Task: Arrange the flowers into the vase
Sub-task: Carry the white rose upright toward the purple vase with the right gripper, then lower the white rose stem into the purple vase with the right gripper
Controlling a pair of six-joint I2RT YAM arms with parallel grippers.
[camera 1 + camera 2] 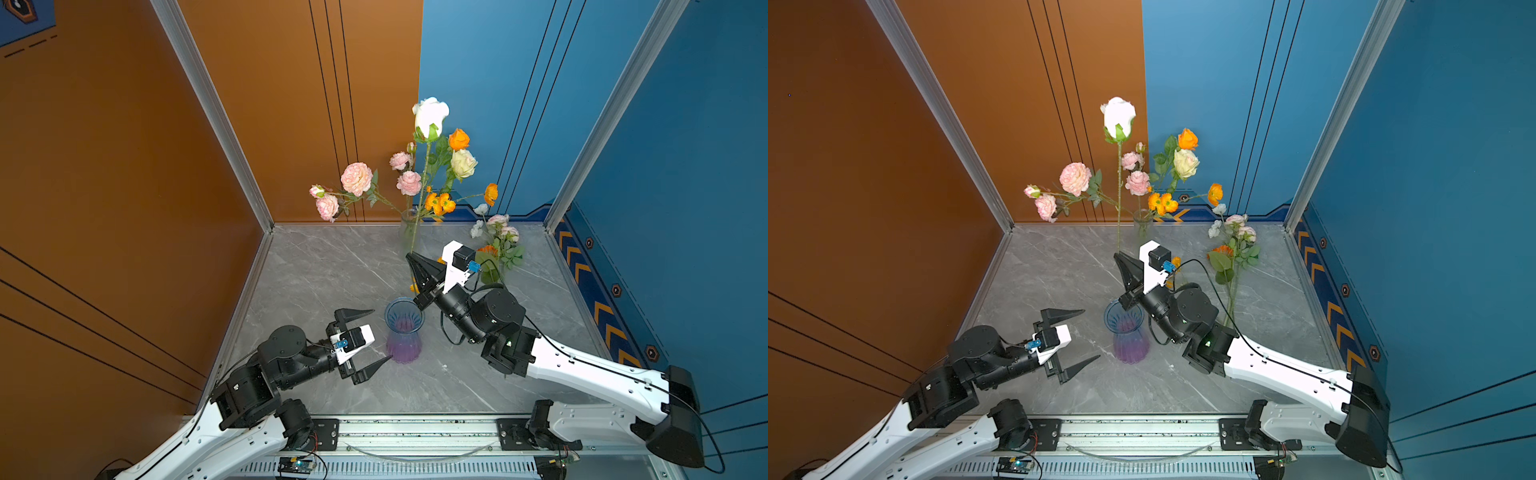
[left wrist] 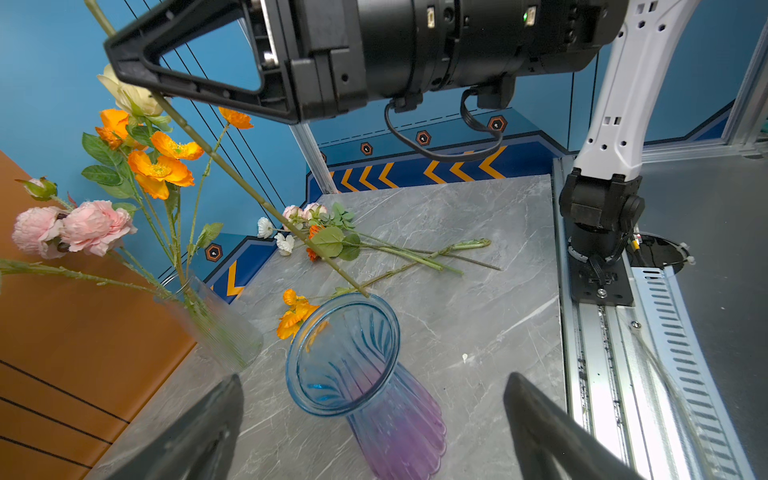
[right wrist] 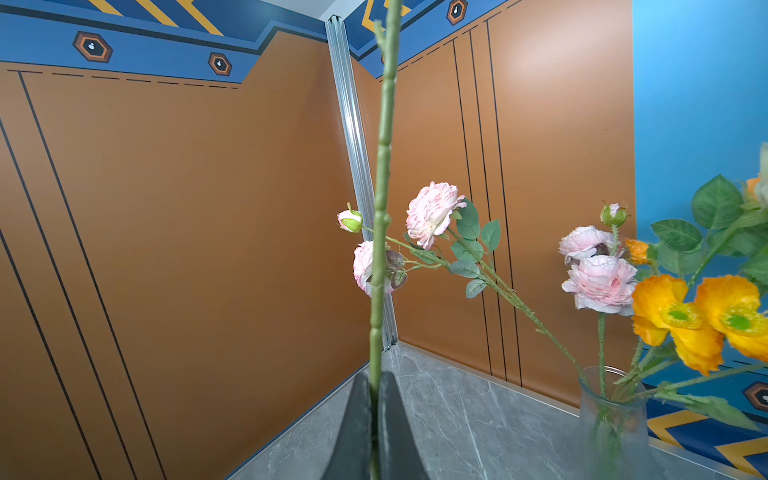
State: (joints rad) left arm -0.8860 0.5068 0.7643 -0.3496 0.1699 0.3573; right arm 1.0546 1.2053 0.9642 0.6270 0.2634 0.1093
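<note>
Right gripper (image 1: pixel 412 257) is clamped shut on the green stem of a white rose (image 1: pixel 430 114), a little beyond the blue and purple vase (image 1: pixel 403 332) near the middle of the grey table (image 1: pixel 332 270). In both top views the stem runs up from the closed jaws to the white bloom (image 1: pixel 1119 114), high against the far wall. The right wrist view shows the stem (image 3: pixel 382 208) pinched between the two dark fingers (image 3: pixel 353 432). In the left wrist view the stem slants down to the far rim of that vase (image 2: pixel 345 361); whether its end is inside the mouth cannot be told.

Left gripper (image 1: pixel 381 334) sits just left of the blue and purple vase with its jaws spread wide, tips pointing toward it.

At the far edge of the table stands a clear vase (image 1: pixel 409 228) holding pink flowers (image 1: pixel 356 178), orange flowers (image 1: pixel 440 203) and a cream rose (image 1: pixel 463 163), all rising well above its rim.

More flowers lie flat on the table at the far right: a loose bunch (image 1: pixel 496 241) of pink, white and orange blooms with leafy stems. A single orange flower (image 2: pixel 295 311) lies on the table just beyond the blue and purple vase.
</note>
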